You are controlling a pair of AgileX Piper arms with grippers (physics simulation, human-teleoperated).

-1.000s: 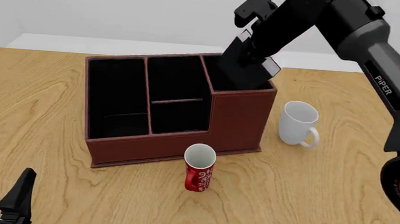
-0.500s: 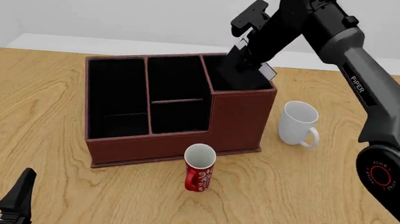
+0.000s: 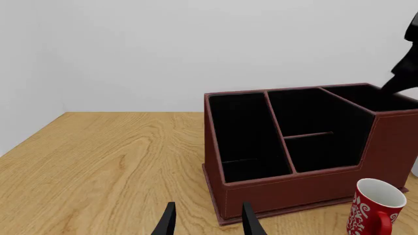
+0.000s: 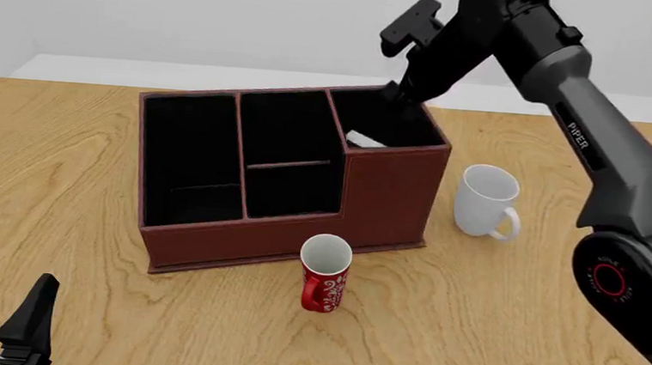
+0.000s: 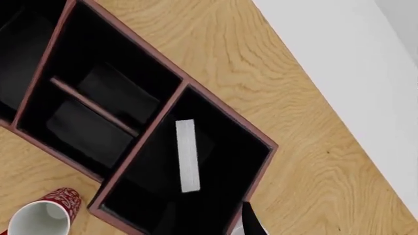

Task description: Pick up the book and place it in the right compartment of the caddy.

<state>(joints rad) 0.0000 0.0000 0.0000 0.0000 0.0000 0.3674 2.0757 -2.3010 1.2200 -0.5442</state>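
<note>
Right jaws (image 4: 397,94) empty, book (image 5: 187,154) inside right compartment (image 5: 228,169)

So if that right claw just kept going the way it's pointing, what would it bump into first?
Most likely the book, lying inside the right compartment of the caddy. The right gripper points down into that section, though depth is hard to judge.
</note>
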